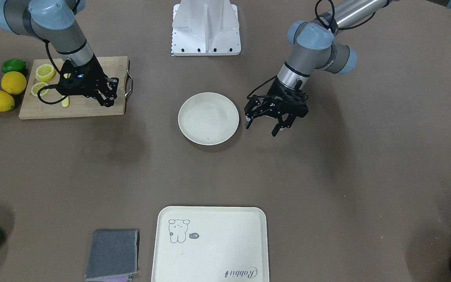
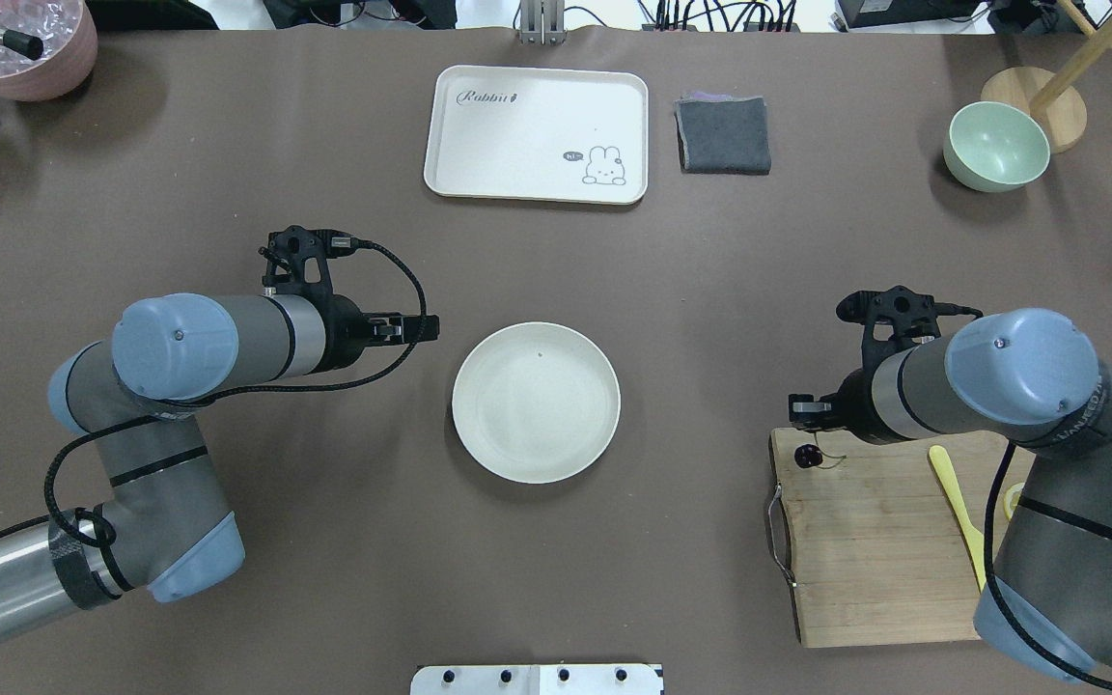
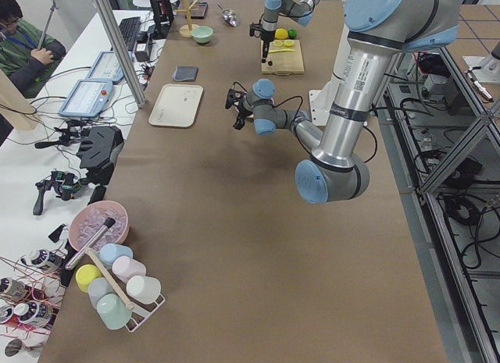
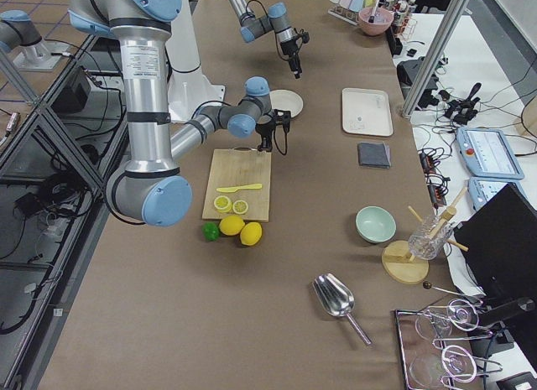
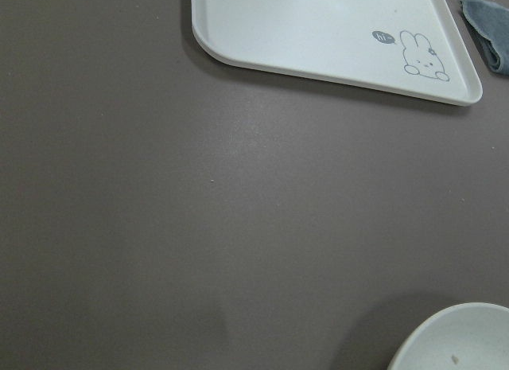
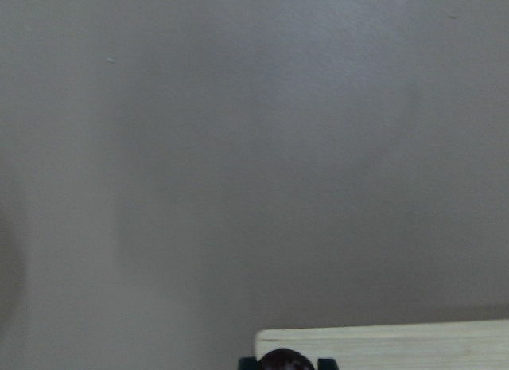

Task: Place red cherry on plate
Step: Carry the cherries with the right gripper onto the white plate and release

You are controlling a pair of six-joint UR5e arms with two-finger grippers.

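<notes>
The red cherry (image 2: 807,456) is a tiny dark fruit with a thin stem, above the corner of the wooden cutting board (image 2: 875,550) nearest the plate. My right gripper (image 1: 108,102) points down onto that corner. In the right wrist view the red cherry (image 6: 285,359) fills the narrow gap between its two fingertips, so it looks shut on it above the board. The round cream plate (image 2: 537,401) lies empty in the middle of the table. Beside the plate (image 1: 210,117), my left gripper (image 1: 262,126) hangs open over bare table and holds nothing.
On the board lie lemon slices (image 1: 45,72) and a yellow knife (image 2: 957,502); two lemons (image 1: 13,82) and a lime (image 1: 13,65) lie beside it. Across the table are the rabbit tray (image 2: 537,130), a grey cloth (image 2: 723,135), a green bowl (image 2: 995,145) and a pink bowl (image 2: 20,48).
</notes>
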